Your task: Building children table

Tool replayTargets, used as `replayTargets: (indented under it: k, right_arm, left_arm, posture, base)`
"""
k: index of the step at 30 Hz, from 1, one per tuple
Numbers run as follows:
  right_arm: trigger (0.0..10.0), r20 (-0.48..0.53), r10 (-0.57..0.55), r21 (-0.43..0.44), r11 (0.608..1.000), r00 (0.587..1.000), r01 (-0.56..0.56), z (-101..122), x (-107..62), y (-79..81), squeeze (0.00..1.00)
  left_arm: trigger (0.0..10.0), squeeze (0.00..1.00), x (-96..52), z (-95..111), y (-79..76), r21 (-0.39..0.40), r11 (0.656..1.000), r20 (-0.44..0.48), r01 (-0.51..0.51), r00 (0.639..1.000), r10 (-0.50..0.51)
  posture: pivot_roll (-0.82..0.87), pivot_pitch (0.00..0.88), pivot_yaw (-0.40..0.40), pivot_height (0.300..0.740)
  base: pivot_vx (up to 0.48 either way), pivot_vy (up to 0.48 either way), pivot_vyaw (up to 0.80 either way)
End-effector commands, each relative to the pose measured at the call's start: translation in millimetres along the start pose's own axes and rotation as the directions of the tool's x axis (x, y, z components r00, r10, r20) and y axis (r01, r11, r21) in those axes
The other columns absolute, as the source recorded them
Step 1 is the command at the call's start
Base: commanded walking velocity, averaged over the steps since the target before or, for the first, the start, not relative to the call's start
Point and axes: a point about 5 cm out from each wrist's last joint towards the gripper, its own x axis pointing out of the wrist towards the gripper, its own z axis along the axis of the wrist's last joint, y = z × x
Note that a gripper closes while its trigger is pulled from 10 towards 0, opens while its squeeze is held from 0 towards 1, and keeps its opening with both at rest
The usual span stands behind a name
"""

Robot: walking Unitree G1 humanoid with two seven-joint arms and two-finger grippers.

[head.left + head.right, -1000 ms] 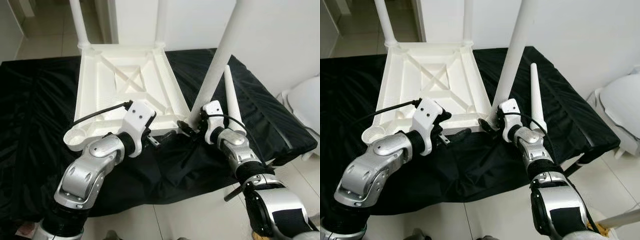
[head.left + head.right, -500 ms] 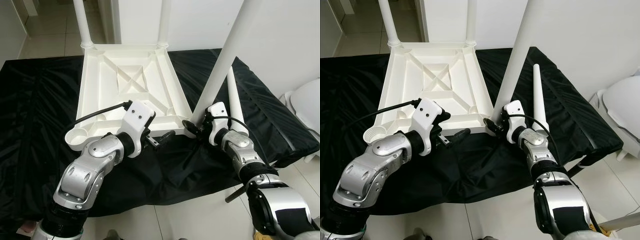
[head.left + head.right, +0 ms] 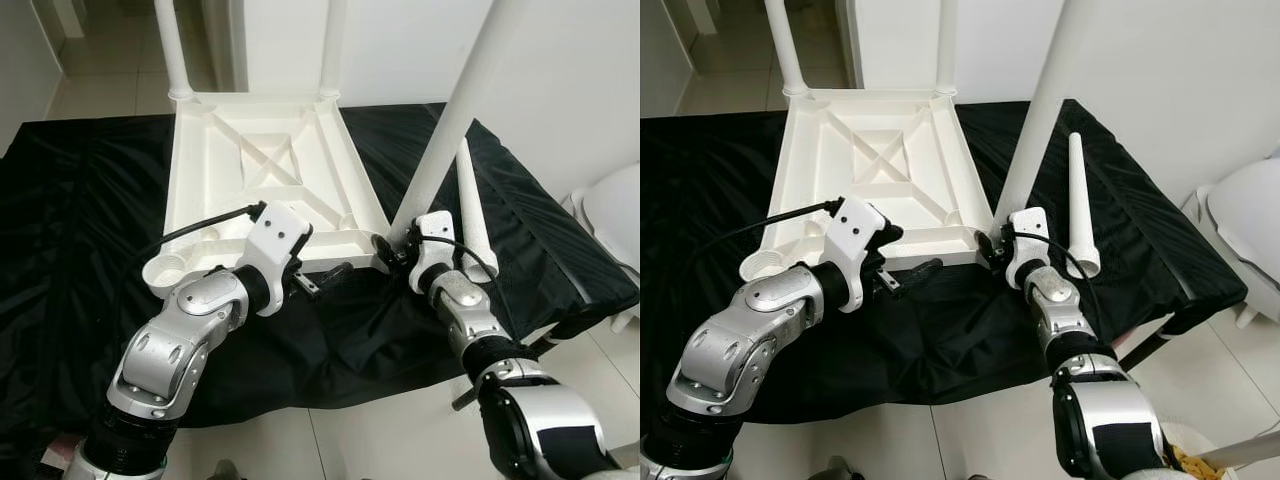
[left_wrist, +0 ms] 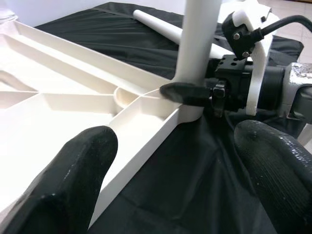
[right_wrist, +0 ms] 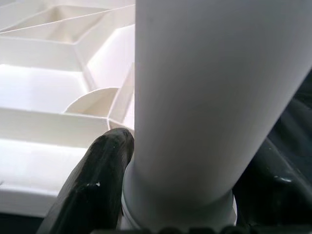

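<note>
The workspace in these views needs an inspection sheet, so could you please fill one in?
Surface: black cloth covers the work surface, rumpled at the near edge.
Job's things: white tabletop lies upside down; two far legs stand in their sockets; near-right leg stands at its corner; near-left socket is empty; loose leg lies on the cloth.
Clutter: nothing seen.
Grippers: right gripper is shut on the near-right leg at its base; left gripper is open, holding nothing, at the tabletop's near edge.
Cables: black cable runs along the left wrist.
Surroundings: tiled floor, white wall.
</note>
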Motion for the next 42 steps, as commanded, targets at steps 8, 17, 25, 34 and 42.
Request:
replayTargets:
  k: [8,17,25,34,42]
  right_arm:
    - [0.0,-0.078,-0.323,0.030,0.945,0.943,0.326,-20.1,-12.3,-2.4,0.00]
    - [0.0,-0.100,-0.462,-0.008,0.886,0.881,0.464,-19.4,-11.3,11.5,0.00]
    - [10.0,-0.084,-0.373,0.037,0.925,0.924,0.377,-11.4,-6.8,14.0,0.00]
    - [10.0,0.037,-0.199,0.087,0.977,0.979,0.195,6.1,-2.5,15.9,1.00]
    - [10.0,0.040,0.038,0.064,0.997,0.998,-0.041,10.7,2.8,17.6,0.00]
  left_arm:
    - [10.0,0.00,2.6,-0.1,4.6,0.013,0.999,0.002,-0.047,0.999,0.047]
    - [10.0,0.00,8.5,2.4,8.2,0.023,0.999,0.015,-0.047,0.999,0.046]
    - [10.0,0.00,8.6,1.6,7.6,0.027,0.999,0.017,-0.044,0.999,0.043]
    - [10.0,0.00,8.9,-0.4,5.6,0.024,0.999,0.015,-0.040,0.999,0.040]
    - [10.0,0.00,10.2,0.0,4.6,0.024,0.999,0.016,-0.034,0.999,0.034]
  posture:
    - [0.00,0.014,-0.049,0.740]
    - [-0.01,0.000,-0.049,0.740]
    - [-0.01,0.000,-0.059,0.740]
    - [-0.01,0.000,-0.059,0.740]
    - [-0.01,0.000,-0.055,0.740]
  base:
    - [0.000,0.000,0.00]
    - [0.000,0.000,0.00]
    - [0.000,0.000,0.00]
    - [0.000,0.000,0.00]
    - [0.000,0.000,0.00]
